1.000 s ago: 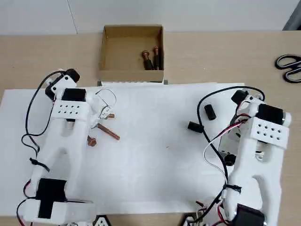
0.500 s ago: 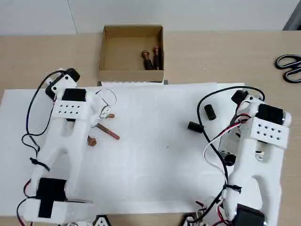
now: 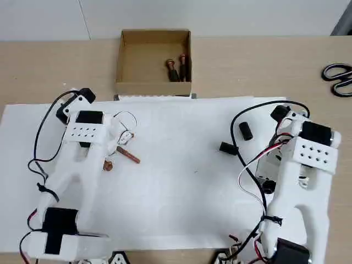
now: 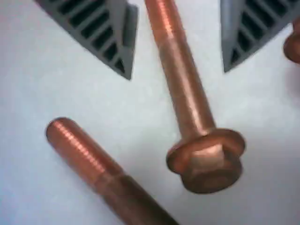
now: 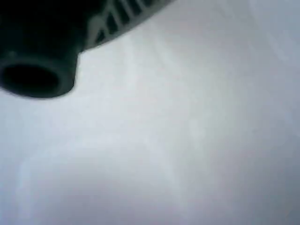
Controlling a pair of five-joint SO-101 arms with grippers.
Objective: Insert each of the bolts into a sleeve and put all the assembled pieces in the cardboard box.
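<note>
My left gripper [image 4: 177, 71] stands open low over the white sheet, its grey fingers [image 4: 101, 33] on either side of a copper bolt's [image 4: 187, 103] shaft without touching it. A second bolt [image 4: 93, 171] lies beside it. In the high view this gripper [image 3: 122, 144] is over the bolts [image 3: 127, 155] at the left. My right gripper holds a black sleeve [image 5: 37, 61] against its finger [image 5: 126, 18], just above the sheet; the sleeve [image 3: 268, 186] peeks out under the right arm. Two loose sleeves [image 3: 245, 130] [image 3: 228, 147] lie centre right.
The cardboard box [image 3: 127, 55] stands at the back centre with assembled pieces [image 3: 177, 69] inside. Scissors [image 3: 338, 77] lie at the far right on the wooden table. The white sheet [image 3: 181, 187] covers the working area, bare in its middle and front.
My left arm has come slightly toward the front, bringing its gripper down around the bolts. The right arm has not moved.
</note>
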